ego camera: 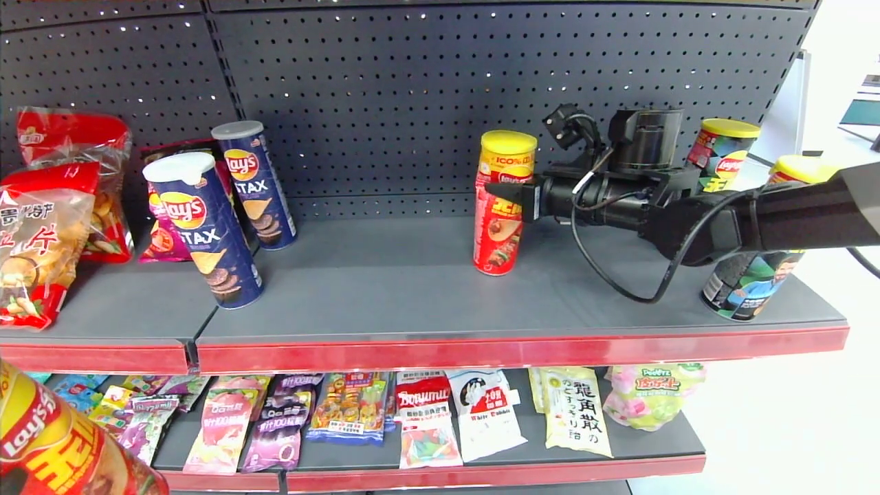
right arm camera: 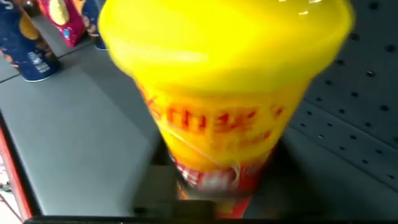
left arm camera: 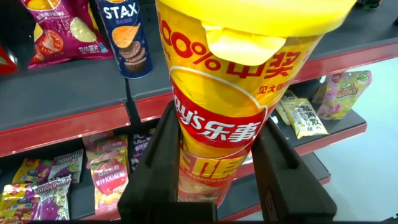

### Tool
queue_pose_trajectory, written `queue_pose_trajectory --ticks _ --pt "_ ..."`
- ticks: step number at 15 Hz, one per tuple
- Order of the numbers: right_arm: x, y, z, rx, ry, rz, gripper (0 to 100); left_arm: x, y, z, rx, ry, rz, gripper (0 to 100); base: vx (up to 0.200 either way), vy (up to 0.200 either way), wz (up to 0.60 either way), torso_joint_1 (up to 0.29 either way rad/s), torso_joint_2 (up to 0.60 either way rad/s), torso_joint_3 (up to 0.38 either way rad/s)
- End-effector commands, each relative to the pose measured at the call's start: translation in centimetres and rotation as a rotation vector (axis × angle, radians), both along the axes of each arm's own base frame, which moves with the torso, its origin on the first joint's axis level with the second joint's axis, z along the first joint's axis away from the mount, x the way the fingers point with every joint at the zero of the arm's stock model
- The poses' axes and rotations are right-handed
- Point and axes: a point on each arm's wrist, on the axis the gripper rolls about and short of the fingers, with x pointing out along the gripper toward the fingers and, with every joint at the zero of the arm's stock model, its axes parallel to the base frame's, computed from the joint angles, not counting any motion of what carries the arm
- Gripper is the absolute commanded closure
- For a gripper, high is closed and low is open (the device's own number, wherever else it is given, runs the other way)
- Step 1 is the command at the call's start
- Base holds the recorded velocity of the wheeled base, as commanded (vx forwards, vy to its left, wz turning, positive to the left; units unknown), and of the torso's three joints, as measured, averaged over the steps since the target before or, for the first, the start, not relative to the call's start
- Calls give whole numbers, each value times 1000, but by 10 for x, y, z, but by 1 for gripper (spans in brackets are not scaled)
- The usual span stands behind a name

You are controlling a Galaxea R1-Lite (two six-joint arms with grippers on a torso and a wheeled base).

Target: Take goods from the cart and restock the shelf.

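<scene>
While the right gripper (ego camera: 512, 199) clamps it, the red can (ego camera: 496, 240) stands on the shelf (ego camera: 385, 282).
Lid yellow; left gripper (left arm camera: 221, 127) clasps a second can (left arm camera: 217, 93).

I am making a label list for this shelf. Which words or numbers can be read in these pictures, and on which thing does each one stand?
"Lay's", "STAX": blue tube on the upper shelf.
"100%": yellow can in the left pincer.
Red can in the right pincer: print too blurred to read.
Lower packets: print too small to read with certainty.
</scene>
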Motion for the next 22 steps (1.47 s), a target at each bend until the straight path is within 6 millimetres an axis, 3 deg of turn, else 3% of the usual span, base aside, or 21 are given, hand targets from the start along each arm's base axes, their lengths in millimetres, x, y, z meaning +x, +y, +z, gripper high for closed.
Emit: queue_pose_trajectory --ticks 1,2,3,6,8,11,15,22 --pt "-5 4 5 3 -11 4 100 0 0 0 0 0 -1 100 0 0 0 0 0 0" --pt "-5 4 5 3 -11 4 100 0 0 0 0 0 -1 100 0 0 0 0 0 0" --pt "-20 14 20 9 -39 -79 100 0 0 0 0 -1 -1 100 0 0 0 0 0 0" --pt "-46 23 30 0 -51 -160 100 -1 0 0 0 -3 0 100 0 0 0 0 0 0" --pt "-80 31 27 -19 -20 -191 100 -1 0 0 0 -3 -1 100 0 0 0 0 0 0" --pt "-105 37 12 -6 46 -238 100 -1 0 0 0 -1 -1 100 0 0 0 0 0 0" --pt "-114 50 -9 12 8 -287 100 -1 0 -1 1 -3 2 100 0 0 0 0 0 0" --pt "-127 66 -13 -3 13 -265 100 -1 0 -1 0 -1 5 100 0 0 0 0 0 0"
